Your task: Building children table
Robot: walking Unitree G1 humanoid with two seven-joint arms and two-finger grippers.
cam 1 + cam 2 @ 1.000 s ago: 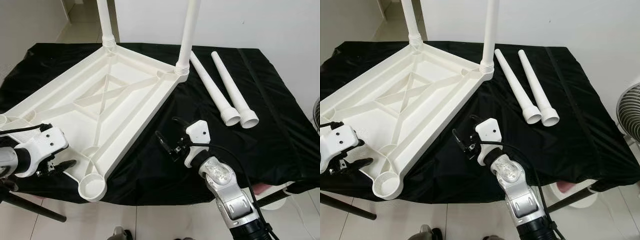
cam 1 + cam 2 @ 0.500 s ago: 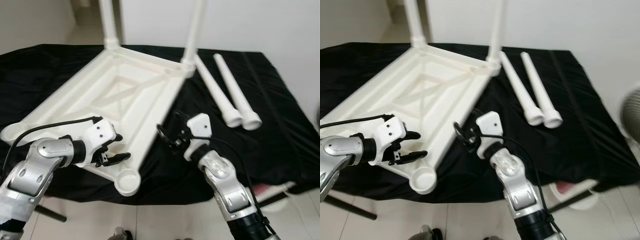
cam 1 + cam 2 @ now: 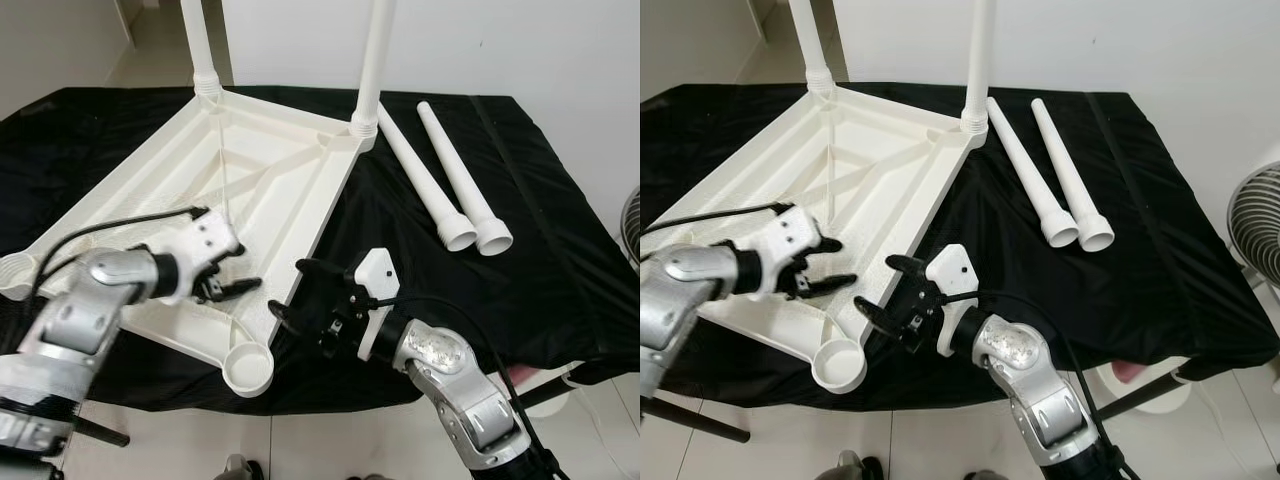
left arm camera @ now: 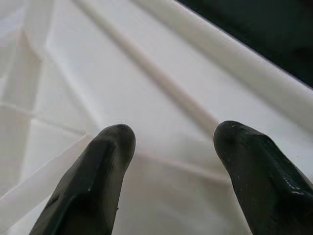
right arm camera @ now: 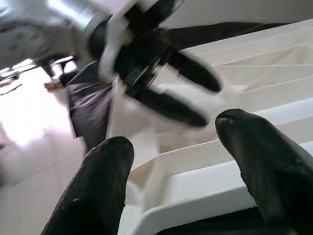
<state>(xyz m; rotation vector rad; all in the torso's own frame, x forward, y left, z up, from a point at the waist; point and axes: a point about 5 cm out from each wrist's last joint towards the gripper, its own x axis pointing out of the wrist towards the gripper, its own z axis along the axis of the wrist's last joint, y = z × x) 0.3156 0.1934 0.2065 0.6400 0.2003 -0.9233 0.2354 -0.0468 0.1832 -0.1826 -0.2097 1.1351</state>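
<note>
Tabletop [image 3: 250, 190] is lying upside down near the table's [image 3: 560, 260] front edge; both pincers, left [image 3: 232, 272] and right [image 3: 290, 297], are gaping (grasping nothing), needing a firm rim grip.

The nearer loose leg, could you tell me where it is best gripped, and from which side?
Grip the leg mid-shaft, from above, fingers across its width. It lies flat on the cloth close beside the second leg, and the flared end would likely slip.
</note>
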